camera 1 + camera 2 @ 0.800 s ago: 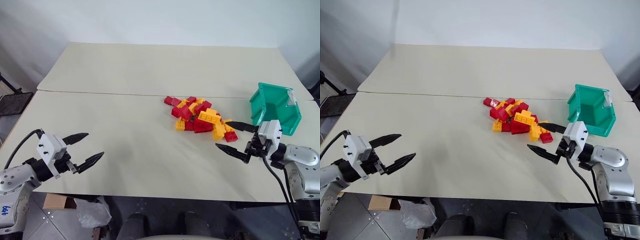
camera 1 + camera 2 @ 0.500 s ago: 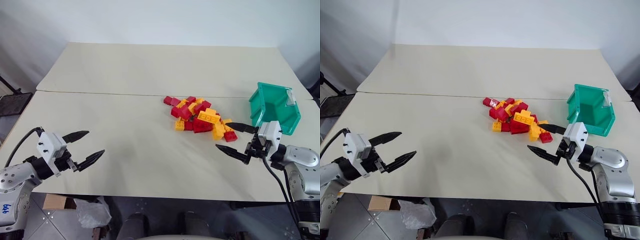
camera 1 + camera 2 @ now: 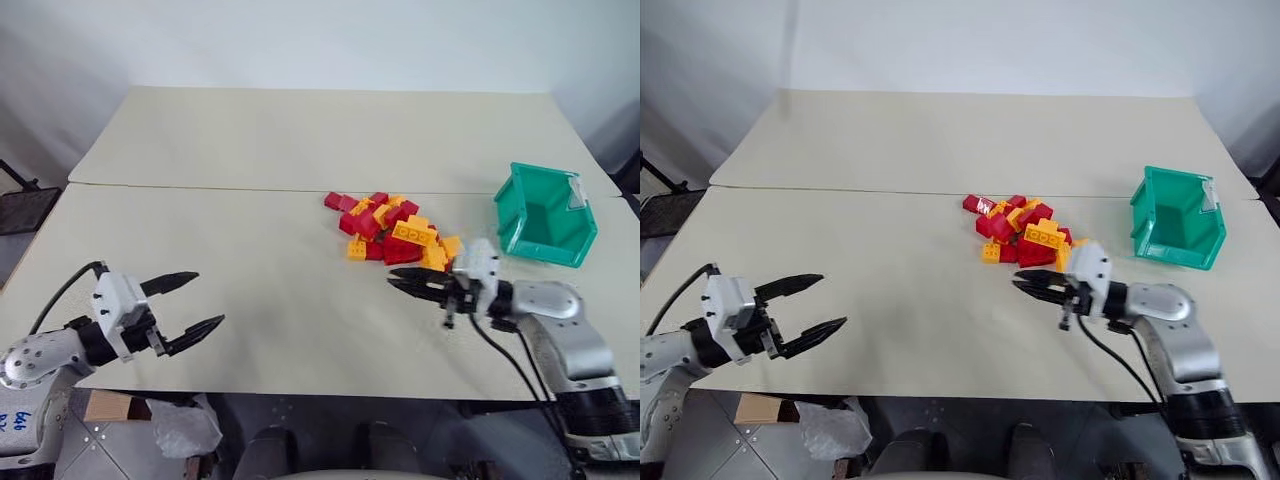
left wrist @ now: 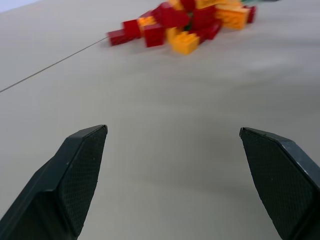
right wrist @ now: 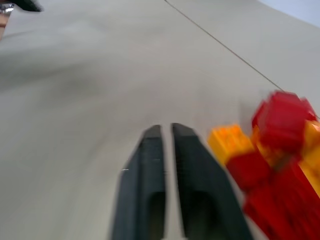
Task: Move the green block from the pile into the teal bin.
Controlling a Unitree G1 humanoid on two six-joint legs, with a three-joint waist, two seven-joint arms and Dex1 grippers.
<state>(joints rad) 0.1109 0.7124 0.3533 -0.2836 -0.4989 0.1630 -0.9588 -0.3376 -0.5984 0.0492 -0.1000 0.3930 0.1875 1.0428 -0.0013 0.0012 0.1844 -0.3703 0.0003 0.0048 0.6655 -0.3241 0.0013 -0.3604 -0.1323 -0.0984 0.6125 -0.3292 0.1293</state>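
Nearest, over the front-left part of the pale bench (image 3: 250, 300), the left gripper (image 3: 198, 302) hangs with its two black fingers (image 3: 172, 282) spread wide and nothing between them; its wrist view looks between those parted fingers across bare bench toward the bricks. Further right and a little farther in, the right gripper (image 3: 402, 285) lies low over the bench with its fingers nearly closed and still closing, a narrow gap between them, holding nothing, the tips just in front of the near edge of the pile (image 3: 392, 230); in its wrist view the nearly closed fingers (image 5: 192, 170) sit just beside a yellow brick (image 5: 229, 142) and red bricks at the heap's edge, and whether they touch cannot be told. The pile itself is a loose heap of red and yellow studded bricks near the middle of the bench, just this side of a thin seam (image 3: 200, 187) that crosses the surface from side to side. The green block cannot be made out among them. To the right of the pile, well apart from it, the teal bin (image 3: 546, 218) stands on the bench with its open front tipped toward the robot.
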